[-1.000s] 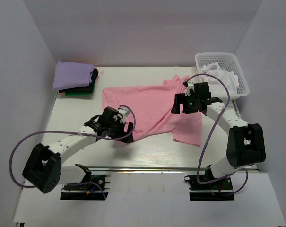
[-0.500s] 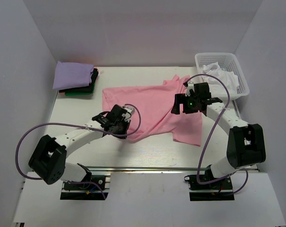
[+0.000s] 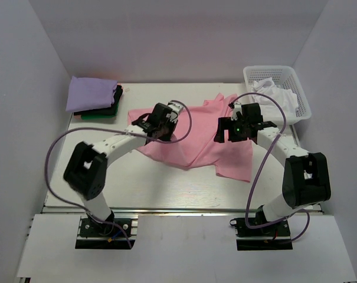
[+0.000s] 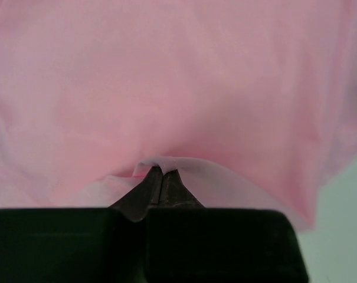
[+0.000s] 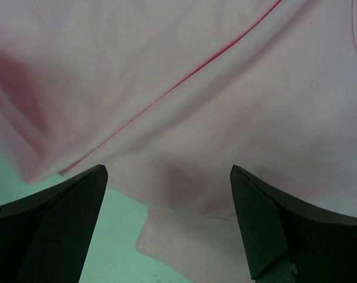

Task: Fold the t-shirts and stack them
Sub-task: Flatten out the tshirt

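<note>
Pinching pink t-shirt (image 3: 196,140) hem, left fingers (image 4: 144,194) closed, right fingers (image 5: 54,215) spread

Pink t-shirt (image 3: 199,132) lies crumpled mid-table; lavender t-shirt (image 3: 91,93) tops the far-left stack (image 3: 98,114).

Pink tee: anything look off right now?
Nothing damaged. The pink t-shirt lies skewed and bunched mid-fold: the left gripper is shut on one edge, held over its middle, while the right gripper hangs open above the other side. White cloth also heaps above the basket rim.
</note>
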Controlling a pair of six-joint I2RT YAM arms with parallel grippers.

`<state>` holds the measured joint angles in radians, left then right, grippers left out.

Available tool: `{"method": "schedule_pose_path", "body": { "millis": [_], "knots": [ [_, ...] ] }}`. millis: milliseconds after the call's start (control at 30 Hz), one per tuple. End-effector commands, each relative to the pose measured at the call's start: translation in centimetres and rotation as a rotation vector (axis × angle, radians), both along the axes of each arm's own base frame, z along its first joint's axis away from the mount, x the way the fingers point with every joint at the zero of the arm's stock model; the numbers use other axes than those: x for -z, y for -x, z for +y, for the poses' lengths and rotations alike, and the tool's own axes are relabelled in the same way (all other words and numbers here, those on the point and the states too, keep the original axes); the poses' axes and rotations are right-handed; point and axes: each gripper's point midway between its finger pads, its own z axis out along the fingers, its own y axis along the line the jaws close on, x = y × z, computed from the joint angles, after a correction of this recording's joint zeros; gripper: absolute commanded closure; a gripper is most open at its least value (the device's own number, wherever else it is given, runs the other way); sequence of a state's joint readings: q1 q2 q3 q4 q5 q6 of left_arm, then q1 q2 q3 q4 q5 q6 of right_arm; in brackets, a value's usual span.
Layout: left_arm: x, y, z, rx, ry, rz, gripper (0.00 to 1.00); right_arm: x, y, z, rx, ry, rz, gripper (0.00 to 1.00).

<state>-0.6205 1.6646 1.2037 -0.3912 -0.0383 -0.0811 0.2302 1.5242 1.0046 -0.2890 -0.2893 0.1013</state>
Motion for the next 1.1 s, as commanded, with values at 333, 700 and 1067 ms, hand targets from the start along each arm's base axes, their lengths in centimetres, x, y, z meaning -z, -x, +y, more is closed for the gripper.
{"method": "schedule_pose_path", "body": {
  "millis": [333,700,1067],
  "knots": [
    [2.5,-8.6,1.1,-0.073,-0.028,0.062,0.08,1.7,-1.7,-1.4,0.045,0.098,0.041,0.10],
    [2.9,-6.9,5.5,-0.237,-0.008,0.134,0.18,2.7,-1.4,-1.9,0.070,0.118,0.071,0.10],
    [5.4,-8.2,3.5,-0.165,0.014,0.184,0.36,2.9,-1.1,-3.2,0.115,0.174,0.081,0.10]
  ]
}}
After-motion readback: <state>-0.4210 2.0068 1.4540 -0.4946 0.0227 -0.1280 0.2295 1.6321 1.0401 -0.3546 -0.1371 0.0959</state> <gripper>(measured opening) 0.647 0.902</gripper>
